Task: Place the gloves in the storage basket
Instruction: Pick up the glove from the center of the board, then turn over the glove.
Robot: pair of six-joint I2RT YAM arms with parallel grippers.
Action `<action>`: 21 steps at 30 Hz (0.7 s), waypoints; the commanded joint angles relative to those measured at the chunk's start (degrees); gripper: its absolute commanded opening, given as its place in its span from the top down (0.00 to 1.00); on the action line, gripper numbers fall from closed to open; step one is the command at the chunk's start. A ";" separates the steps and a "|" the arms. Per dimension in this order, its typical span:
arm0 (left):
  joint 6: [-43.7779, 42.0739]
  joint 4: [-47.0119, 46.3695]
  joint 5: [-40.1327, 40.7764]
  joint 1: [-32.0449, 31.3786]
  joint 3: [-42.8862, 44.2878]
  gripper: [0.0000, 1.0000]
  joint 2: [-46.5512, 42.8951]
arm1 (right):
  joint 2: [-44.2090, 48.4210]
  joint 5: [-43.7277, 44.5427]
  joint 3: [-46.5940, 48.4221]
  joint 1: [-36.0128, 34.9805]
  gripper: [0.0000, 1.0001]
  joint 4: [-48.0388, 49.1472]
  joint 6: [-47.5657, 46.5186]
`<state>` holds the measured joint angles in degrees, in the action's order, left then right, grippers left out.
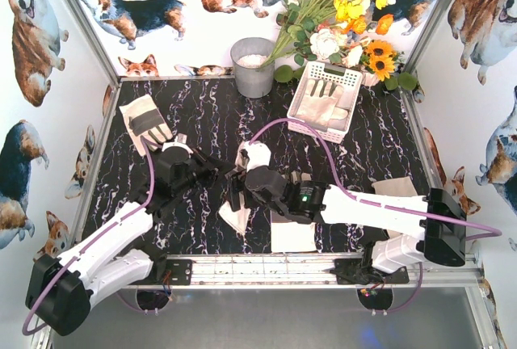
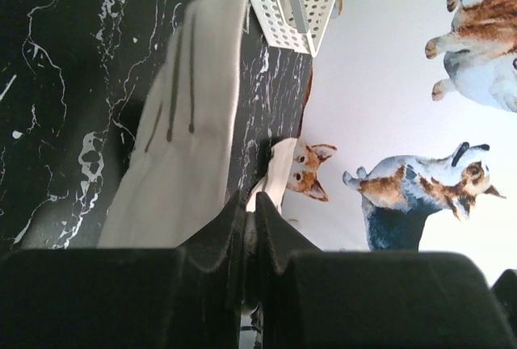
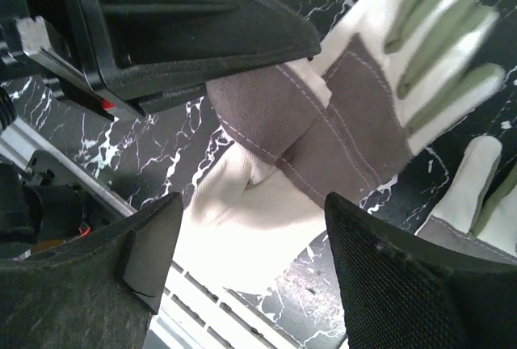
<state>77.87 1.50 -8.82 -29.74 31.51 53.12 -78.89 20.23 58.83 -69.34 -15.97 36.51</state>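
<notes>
My left gripper (image 1: pixel 220 173) is shut on a cream glove with grey panels (image 1: pixel 239 208) and holds it at the table's middle. Cream fabric shows between its jaws in the left wrist view (image 2: pixel 249 199), and the glove (image 2: pixel 186 123) stretches away from them. My right gripper (image 1: pixel 246 191) is open, its jaws wide on either side of this glove's cuff (image 3: pixel 258 220) without touching it. One glove (image 1: pixel 323 103) lies in the white slotted basket (image 1: pixel 335 70). Another glove (image 1: pixel 144 123) lies at the back left. A plain white one (image 1: pixel 291 234) lies under my right arm.
A grey metal bucket (image 1: pixel 253 66) stands at the back, left of the basket. Artificial flowers (image 1: pixel 339 10) lean over the basket. A cream fabric piece (image 1: pixel 396 187) lies by the right arm. A metal rail (image 1: pixel 266 268) runs along the near edge.
</notes>
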 commanded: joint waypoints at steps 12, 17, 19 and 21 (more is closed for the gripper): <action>3.61 -5.80 7.51 -6.00 1.65 1.00 1.05 | -2.62 13.03 5.49 -0.10 0.26 -0.29 -0.43; 4.09 -5.65 9.47 -6.68 1.54 1.00 0.17 | -3.76 16.20 5.70 -0.15 0.29 -2.56 -2.02; 4.30 -5.85 9.84 -6.89 1.54 1.00 0.14 | -3.96 16.58 5.15 -0.15 0.31 -2.53 -2.25; 4.44 -6.02 10.07 -7.12 1.62 1.00 0.24 | -4.43 16.74 4.95 -0.13 0.33 -2.72 -3.00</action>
<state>81.67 -2.13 -0.54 -36.03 31.55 54.24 -83.09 33.10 61.84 -69.32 -19.44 35.18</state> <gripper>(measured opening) 0.012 0.689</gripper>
